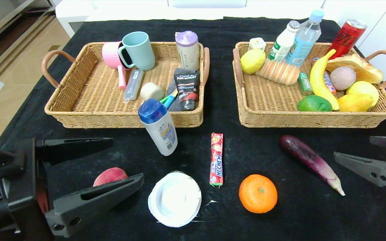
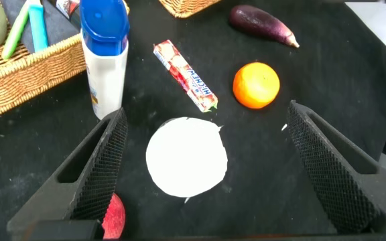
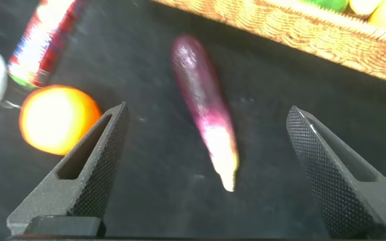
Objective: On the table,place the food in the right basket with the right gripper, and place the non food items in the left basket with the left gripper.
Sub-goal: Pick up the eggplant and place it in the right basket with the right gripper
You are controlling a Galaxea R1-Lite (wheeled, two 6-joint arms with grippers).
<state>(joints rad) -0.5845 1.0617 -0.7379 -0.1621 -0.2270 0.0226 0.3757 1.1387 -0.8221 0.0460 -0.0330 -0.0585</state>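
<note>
Here, right gripper, fingers spread, frames the smooth, firm eggplant at frame centre, best pinched across its thicker middle.

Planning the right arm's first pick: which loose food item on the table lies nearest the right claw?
The eggplant. It lies just inward of the open right claw, while the orange, Hi-Chew stick and peach sit farther left.
</note>
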